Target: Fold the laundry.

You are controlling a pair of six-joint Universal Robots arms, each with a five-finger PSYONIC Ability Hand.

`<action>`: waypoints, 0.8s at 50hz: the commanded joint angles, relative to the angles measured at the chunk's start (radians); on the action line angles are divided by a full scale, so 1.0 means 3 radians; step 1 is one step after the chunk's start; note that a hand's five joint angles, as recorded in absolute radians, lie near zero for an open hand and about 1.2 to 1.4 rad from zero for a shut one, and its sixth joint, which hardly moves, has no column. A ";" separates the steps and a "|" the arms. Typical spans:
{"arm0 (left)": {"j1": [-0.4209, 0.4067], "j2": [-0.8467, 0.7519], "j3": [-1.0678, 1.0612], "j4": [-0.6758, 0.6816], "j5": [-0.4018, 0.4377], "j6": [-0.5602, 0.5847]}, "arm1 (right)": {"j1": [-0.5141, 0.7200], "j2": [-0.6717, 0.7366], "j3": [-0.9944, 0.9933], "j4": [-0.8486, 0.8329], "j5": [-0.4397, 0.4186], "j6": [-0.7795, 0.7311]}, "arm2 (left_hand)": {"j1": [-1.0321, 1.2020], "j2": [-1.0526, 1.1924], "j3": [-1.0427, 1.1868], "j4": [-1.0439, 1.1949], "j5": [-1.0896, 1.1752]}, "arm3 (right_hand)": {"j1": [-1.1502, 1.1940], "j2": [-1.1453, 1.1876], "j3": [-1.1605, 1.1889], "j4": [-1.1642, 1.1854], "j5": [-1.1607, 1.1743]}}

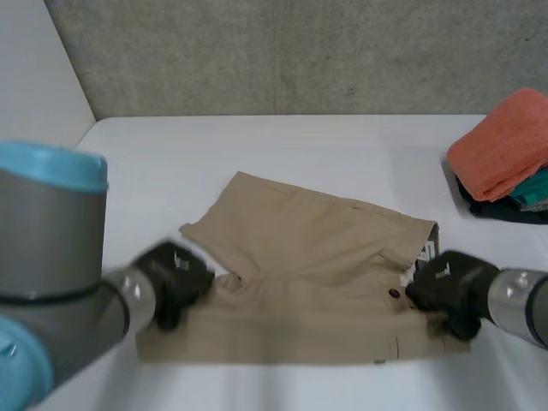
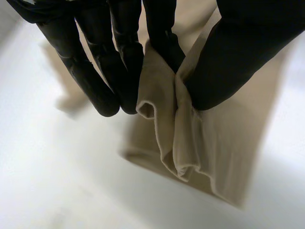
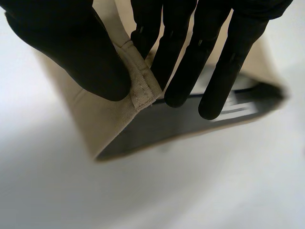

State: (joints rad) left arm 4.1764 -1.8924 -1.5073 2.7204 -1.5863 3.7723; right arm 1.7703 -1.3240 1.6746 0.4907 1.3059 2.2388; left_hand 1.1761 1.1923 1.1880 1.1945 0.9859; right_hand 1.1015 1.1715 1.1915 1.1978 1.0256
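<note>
The white table (image 1: 282, 145) carries a pair of tan shorts (image 1: 300, 274) spread flat across its middle and reaching toward its near edge, the waistband turned to the table's right edge and the leg ends to its left; at the right edge, well apart from the shorts, sits a stack of folded laundry with an orange towel (image 1: 501, 145) on top, a teal piece (image 1: 535, 184) under it and something dark (image 1: 497, 210) at the bottom, perhaps another garment, though too little of it shows to be sure. The left hand (image 1: 175, 278) is at the leg end of the shorts; its wrist view shows a bunched fold of the tan cloth pinched between its thumb (image 2: 233, 57) and its fingers (image 2: 162, 43), the rest hanging down to the table. The right hand (image 1: 449, 287) is at the waistband corner; thumb (image 3: 71, 43) and fingers (image 3: 181, 57) pinch the stitched band between them, the dark inner lining open below.
</note>
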 commanded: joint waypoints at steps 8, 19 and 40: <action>0.0007 -0.1676 0.2623 0.0872 -0.0081 0.0178 | 0.0219 0.0766 -0.0836 -0.1935 0.0677 0.1133 | 0.0734 0.0680 0.0694 0.0672 0.0786 | 0.0983 0.0749 0.0683 0.0661 0.0654; -0.0110 -0.2518 0.3787 0.0754 -0.0107 0.0102 | 0.0332 0.1631 -0.1378 -0.2975 0.1077 0.0765 | -0.3339 -0.3393 -0.3378 -0.3400 -0.3286 | -0.3090 -0.3323 -0.3390 -0.3411 -0.3419; 0.0002 -0.1352 0.1813 0.1460 -0.0066 -0.0303 | 0.0005 0.0599 -0.0413 -0.1180 0.0428 0.1435 | -0.3339 -0.3393 -0.3378 -0.3400 -0.3286 | -0.3090 -0.3323 -0.3390 -0.3411 -0.3419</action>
State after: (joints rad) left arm 4.1685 -2.3283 -0.8495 3.1049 -1.6049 3.6490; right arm 1.7989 -1.1403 1.4634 0.1674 1.4611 2.6680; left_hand 0.2188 0.2032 0.2088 0.1986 0.0505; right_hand 0.2253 0.2162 0.2099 0.2168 0.0435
